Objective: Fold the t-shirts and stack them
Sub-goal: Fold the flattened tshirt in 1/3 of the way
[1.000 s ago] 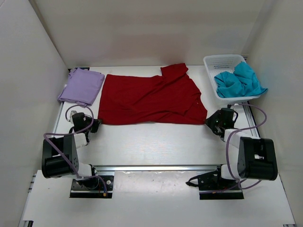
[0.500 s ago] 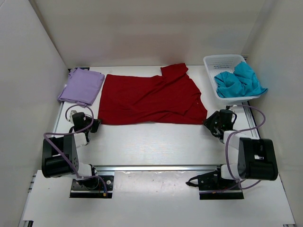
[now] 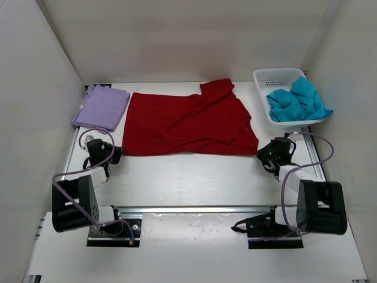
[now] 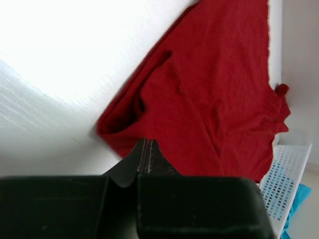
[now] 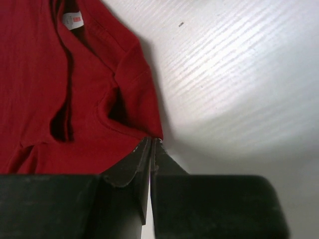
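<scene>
From above, the deep red shirt lies spread across the far middle of the white surface. The folded lavender shirt sits just beside its left edge, and the teal shirt is heaped in the white basket at the far right, spilling over the rim. Only my wrist cameras show the grip closely. My left fingers are pressed together with their tips at the red shirt's near left corner. My right fingers are pressed together at its near right corner, where a small white label shows on the cloth. Whether either pair pinches cloth I cannot tell. White walls close in the left, far and right sides. Bare surface runs between the shirt's near hem and my bases.
</scene>
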Robot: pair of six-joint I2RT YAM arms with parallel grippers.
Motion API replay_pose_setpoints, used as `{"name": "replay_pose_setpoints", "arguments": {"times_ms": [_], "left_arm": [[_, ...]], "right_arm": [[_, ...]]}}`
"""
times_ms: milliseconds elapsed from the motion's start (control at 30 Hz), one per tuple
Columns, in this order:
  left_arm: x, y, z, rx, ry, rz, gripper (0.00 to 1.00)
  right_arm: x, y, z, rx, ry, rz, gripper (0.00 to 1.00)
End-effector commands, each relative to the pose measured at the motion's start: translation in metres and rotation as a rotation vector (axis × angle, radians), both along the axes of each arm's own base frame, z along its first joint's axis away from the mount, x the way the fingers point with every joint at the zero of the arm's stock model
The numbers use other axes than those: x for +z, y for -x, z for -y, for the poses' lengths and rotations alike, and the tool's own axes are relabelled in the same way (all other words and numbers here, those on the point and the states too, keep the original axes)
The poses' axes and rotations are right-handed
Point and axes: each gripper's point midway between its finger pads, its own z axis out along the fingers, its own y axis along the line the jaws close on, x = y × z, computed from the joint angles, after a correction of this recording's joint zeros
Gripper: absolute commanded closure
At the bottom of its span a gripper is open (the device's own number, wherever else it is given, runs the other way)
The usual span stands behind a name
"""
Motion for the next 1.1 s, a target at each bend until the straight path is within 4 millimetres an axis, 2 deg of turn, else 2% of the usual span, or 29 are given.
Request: {"name": "replay_pose_setpoints", "arguments": {"times_ms": [0,100,233,267,367,467,500,533,600,667,700,767,833,900,1000,1067], "left_arm": [[0.012,0.01,-0.007,-0.018,-0.018,0.023,1.0],[0.013,0.029,-0.013,-0.026,-0.039,0.018,1.0],[0.032,0.048,-0.022,-0.016,-0.181,0.048,1.0],[0.038,0.053,-0.025,-0.005,-0.196,0.061,1.0],[0.032,0.066,-0.024,-0.035,-0.214,0.032,1.0],[0.018,0.076,-0.008,-0.102,-0.152,0.023,1.0],[0.012,0.077,0.004,-0.145,-0.139,0.026,1.0],[0.01,0.077,0.012,-0.166,-0.12,0.026,0.96],[0.003,0.075,0.043,-0.263,-0.104,0.027,0.88],[0.0,0.075,0.06,-0.297,-0.058,0.022,0.68],[0.001,0.072,0.06,-0.283,-0.036,0.023,0.64],[0.001,0.07,0.055,-0.243,-0.017,0.034,0.5],[-0.001,0.065,0.046,-0.207,-0.037,0.026,0.46],[-0.003,0.06,0.041,-0.193,-0.07,0.007,0.44],[-0.008,0.053,0.041,-0.179,-0.048,-0.01,0.43],[-0.014,0.049,0.038,-0.163,-0.052,-0.028,0.48]], "right_arm": [[0.001,0.015,0.014,-0.083,0.061,-0.018,1.0],[0.005,0.031,0.018,-0.089,0.072,-0.023,1.0],[0.004,0.063,0.035,-0.152,0.091,-0.065,1.0],[0.009,0.07,0.04,-0.17,0.116,-0.049,1.0],[0.005,0.088,0.046,-0.205,0.138,-0.038,1.0],[0.007,0.094,0.043,-0.195,0.137,-0.033,1.0],[0.005,0.094,0.042,-0.185,0.14,-0.038,1.0],[0.0,0.096,0.039,-0.171,0.138,-0.043,0.99],[0.002,0.09,0.036,-0.158,0.116,-0.021,1.0],[0.0,0.087,0.031,-0.138,0.102,-0.02,1.0],[0.0,0.085,0.031,-0.129,0.101,-0.014,1.0],[0.004,0.081,0.028,-0.122,0.086,0.008,1.0],[0.001,0.079,0.027,-0.112,0.084,0.018,1.0],[0.0,0.077,0.027,-0.116,0.081,0.026,1.0],[-0.004,0.077,0.016,-0.077,0.044,0.021,1.0],[-0.002,0.073,0.013,-0.066,0.041,0.041,1.0]]}}
